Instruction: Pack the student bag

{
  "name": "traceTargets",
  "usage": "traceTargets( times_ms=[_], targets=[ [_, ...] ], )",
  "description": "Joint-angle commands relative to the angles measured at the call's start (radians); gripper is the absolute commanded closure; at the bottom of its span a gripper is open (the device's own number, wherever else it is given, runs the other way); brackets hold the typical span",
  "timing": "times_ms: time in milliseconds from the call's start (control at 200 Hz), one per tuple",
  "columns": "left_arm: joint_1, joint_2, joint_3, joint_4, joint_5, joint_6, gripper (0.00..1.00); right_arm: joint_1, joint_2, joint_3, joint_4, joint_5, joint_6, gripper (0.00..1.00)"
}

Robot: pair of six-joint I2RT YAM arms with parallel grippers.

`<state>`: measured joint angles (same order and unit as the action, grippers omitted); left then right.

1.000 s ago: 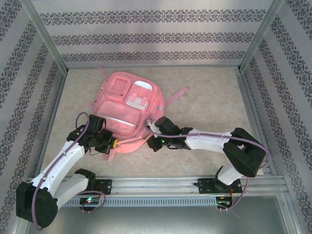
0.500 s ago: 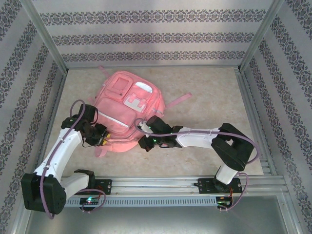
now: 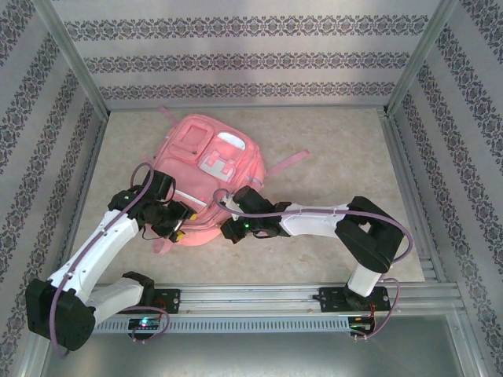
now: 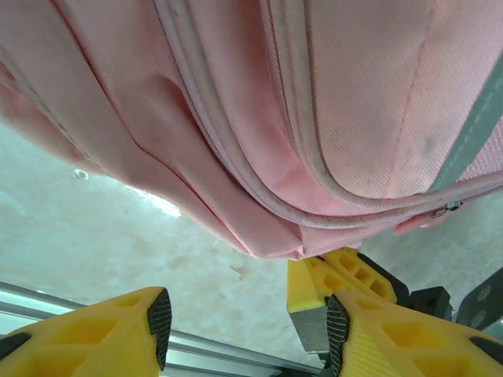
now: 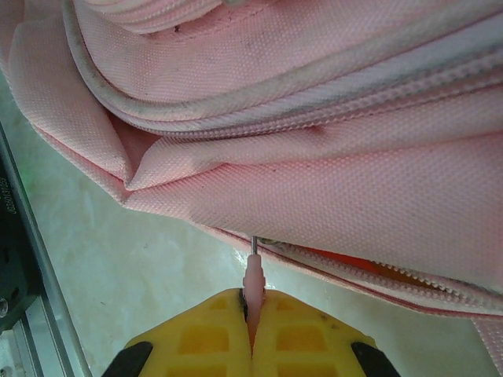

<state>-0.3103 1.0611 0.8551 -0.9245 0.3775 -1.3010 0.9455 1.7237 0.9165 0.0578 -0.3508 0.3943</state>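
On the table [image 3: 338, 157], the student bag [image 3: 206, 169] is lying flat, left of centre, with its near edge facing the arms. Your left tool [image 4: 247, 322] is spreading its jaws at the near-left edge after being clamped a second ago, and nothing is sitting between them (the fabric is lying just past the tips). Your right tool [image 5: 251, 310] is staying pinched on the zipper pull [image 5: 252, 271], so the zip is probably yours to draw next.

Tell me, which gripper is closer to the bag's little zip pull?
Right: the right gripper pinches the zip pull; the left gripper hangs open beside the bag.
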Motion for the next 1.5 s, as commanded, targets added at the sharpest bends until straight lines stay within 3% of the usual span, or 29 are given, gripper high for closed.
traceTargets(
  times_ms=[0,255,485,625,979,1169,1494],
  targets=[
    [-0.022,0.010,-0.001,0.011,-0.014,-0.098,0.44,0.007,0.004,0.018,0.023,-0.009,0.009,1.00],
    [-0.023,0.007,-0.064,0.051,-0.021,-0.182,0.44,0.003,-0.004,0.005,0.034,-0.004,0.015,1.00],
    [-0.024,0.120,-0.047,0.124,-0.035,-0.170,0.47,-0.002,0.000,0.000,0.045,-0.002,0.026,1.00],
    [-0.023,0.128,-0.076,0.172,-0.048,-0.168,0.55,-0.002,-0.008,-0.007,0.032,-0.004,0.011,1.00],
    [-0.016,0.107,-0.148,0.224,-0.038,-0.179,0.88,-0.002,-0.051,-0.078,-0.005,0.034,-0.028,1.00],
    [-0.008,0.089,-0.163,0.227,-0.034,-0.177,0.94,-0.009,-0.069,-0.102,-0.028,0.086,-0.031,1.00],
    [-0.002,0.073,-0.183,0.239,-0.021,-0.174,0.94,-0.070,-0.085,-0.111,-0.042,0.148,0.012,1.00]
  ],
)
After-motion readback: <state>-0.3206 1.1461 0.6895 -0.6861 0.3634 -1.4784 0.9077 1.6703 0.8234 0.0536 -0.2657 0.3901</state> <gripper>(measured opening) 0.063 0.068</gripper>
